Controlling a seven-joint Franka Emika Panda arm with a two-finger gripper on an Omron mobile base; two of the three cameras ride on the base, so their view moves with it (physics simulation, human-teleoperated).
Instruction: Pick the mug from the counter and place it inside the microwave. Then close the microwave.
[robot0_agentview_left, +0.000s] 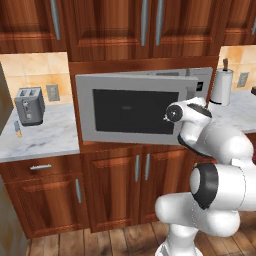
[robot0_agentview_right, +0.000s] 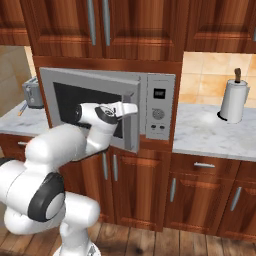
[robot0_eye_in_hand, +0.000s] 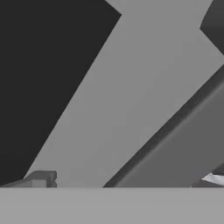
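The microwave (robot0_agentview_left: 199, 80) is a grey box set between the wooden cabinets, with its button panel (robot0_agentview_right: 159, 107) on the right. Its dark-windowed door (robot0_agentview_left: 130, 110) stands partly open, swung out toward me, door (robot0_agentview_right: 90, 82). My gripper (robot0_agentview_right: 131, 108) is at the door's free edge, against its outer face, open with nothing held. In the hand view the grey door frame and dark window are very close, and one fingertip (robot0_eye_in_hand: 41, 178) shows at the lower left. The mug is out of view.
A grey toaster (robot0_agentview_left: 30, 105) stands on the left marble counter (robot0_agentview_left: 45, 140). A paper towel roll (robot0_agentview_right: 234, 100) stands on the right counter (robot0_agentview_right: 210, 132). Wooden cabinets run above and below the microwave.
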